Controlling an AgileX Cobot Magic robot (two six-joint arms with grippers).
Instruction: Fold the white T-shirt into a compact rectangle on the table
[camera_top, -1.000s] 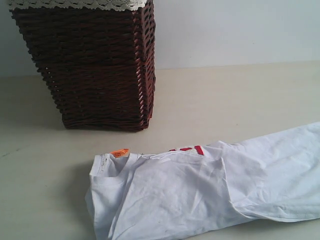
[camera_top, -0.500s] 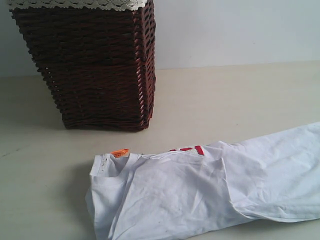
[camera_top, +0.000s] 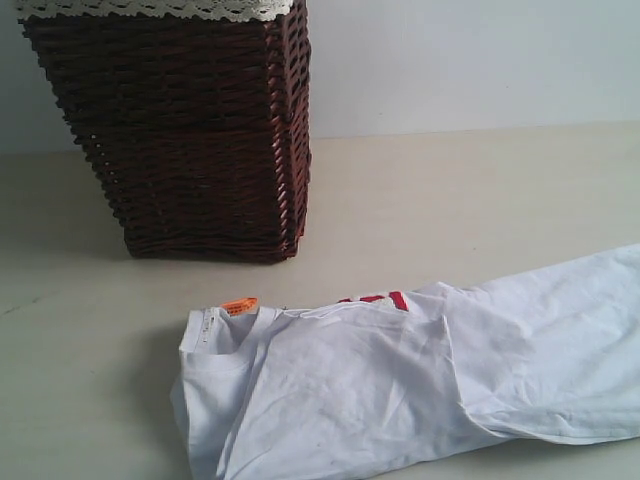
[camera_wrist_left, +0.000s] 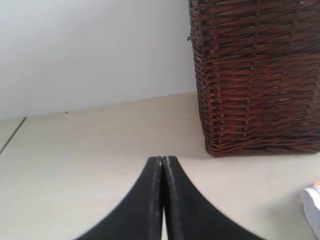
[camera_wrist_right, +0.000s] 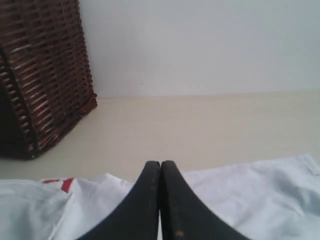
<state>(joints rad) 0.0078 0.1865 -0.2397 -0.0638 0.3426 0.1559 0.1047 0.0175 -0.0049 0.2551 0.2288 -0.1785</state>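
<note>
Exterior view: shows shirt (camera_top: 400, 390) stretched as a long band across lower right of frame on table (camera_top: 450, 200), tag (camera_top: 239, 306) at lower centre-left, basket (camera_top: 190, 140) at upper left, apart. Matches a second ago exactly: no fold begun, so probably pausing, with crosswise folds left. Left wrist view: shows left gripper (camera_wrist_left: 163, 159) pressed together, empty, over bare table near basket. Right wrist view: shows right gripper (camera_wrist_right: 160, 163) together too, holding nothing, shirt just beyond.

Cream table (camera_top: 450, 200) holds brown wicker basket (camera_top: 190, 150) (lace-trimmed top) & white T-shirt (camera_top: 400, 390) — partly folded, apart from basket.
</note>
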